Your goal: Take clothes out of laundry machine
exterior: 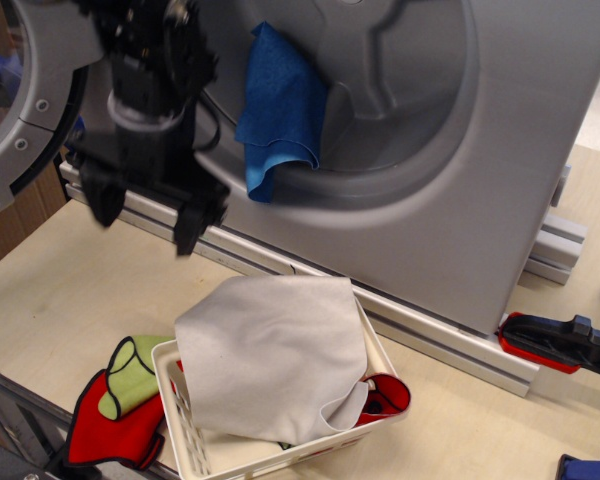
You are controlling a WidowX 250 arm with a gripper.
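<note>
Bright blue cloth [280, 105] draped over the lower-left rim of the drum hole of the grey laundry machine [460, 200] — upper part inside the opening, lower corner hanging down over the front lip. Long axis roughly vertical, tilted slightly, top corner near the upper frame edge, bottom fold pointing down toward the surface [70, 290]. Round porthole door [20, 110] swung open at far left, cut off by the frame edge.

Black gripper [148, 212] hanging just left of the cloth, in front of the machine's lower-left front and above the aluminium rail [310, 275] at its base; motion-blurred. Jaws spread apart, pointing down, nothing between them. Not touching the cloth.

Open surface below and left of the gripper, bare wood tone out to the left edge. Nearer the camera, a white slotted basket [195, 430] with a large light grey cloth [270, 360] piled over it and spilling past its rim; a bit of red fabric showing at the basket's right corner. Red cloth [110, 430] and green cloth [130, 370] lying on the surface just left of the basket, close to the front edge. Red-and-black clamp [555, 345] at right, well apart from the gripper.

No legible writing or brand marks anywhere.
</note>
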